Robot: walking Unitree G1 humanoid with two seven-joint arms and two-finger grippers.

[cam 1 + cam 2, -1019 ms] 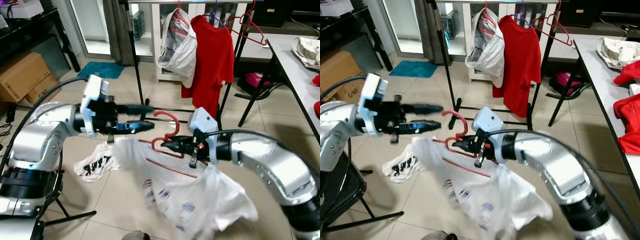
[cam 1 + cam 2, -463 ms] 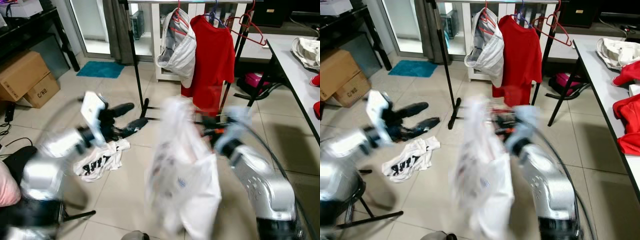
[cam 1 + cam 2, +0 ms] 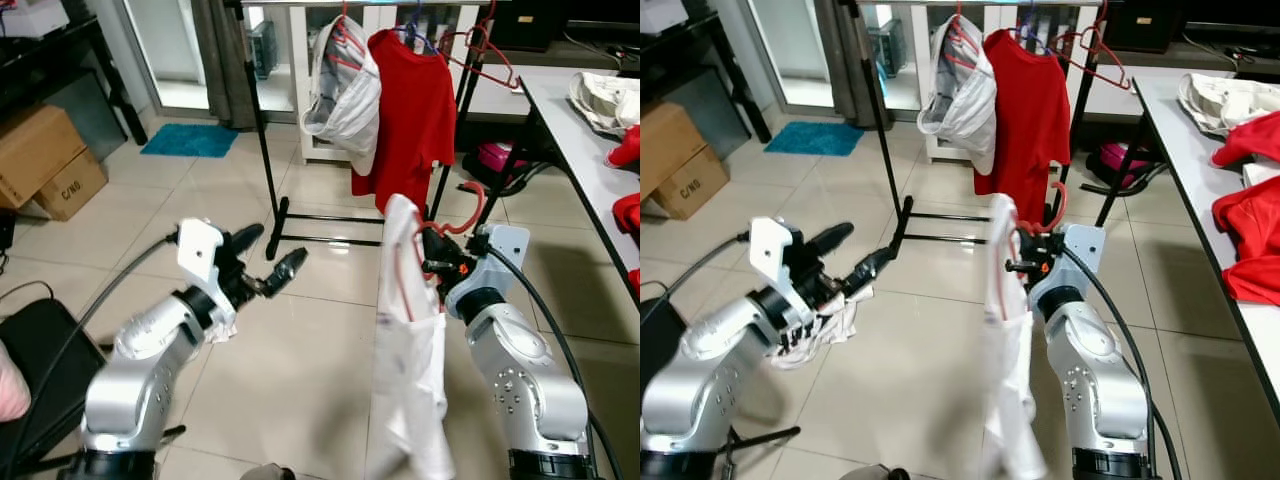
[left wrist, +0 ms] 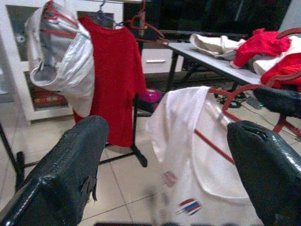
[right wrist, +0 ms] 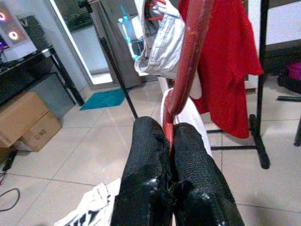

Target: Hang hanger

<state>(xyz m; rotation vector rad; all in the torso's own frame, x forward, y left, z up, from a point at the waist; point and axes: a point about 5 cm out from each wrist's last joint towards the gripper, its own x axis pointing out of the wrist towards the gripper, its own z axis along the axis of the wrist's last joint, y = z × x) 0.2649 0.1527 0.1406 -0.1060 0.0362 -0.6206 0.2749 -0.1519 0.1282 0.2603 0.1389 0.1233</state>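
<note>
Right end effector [image 3: 432, 262] mid-frame pinches the red plastic hanger [image 3: 462, 215] carrying the white printed T-shirt [image 3: 410, 340], hook up to reach the black clothes rack [image 3: 262, 110] at top; left end effector [image 3: 268, 258] spread, clear of the shirt.

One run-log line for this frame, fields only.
right claw: shut on red hanger | white shirt: hanging from it | left claw: open, empty | clothes rack: ahead
</note>
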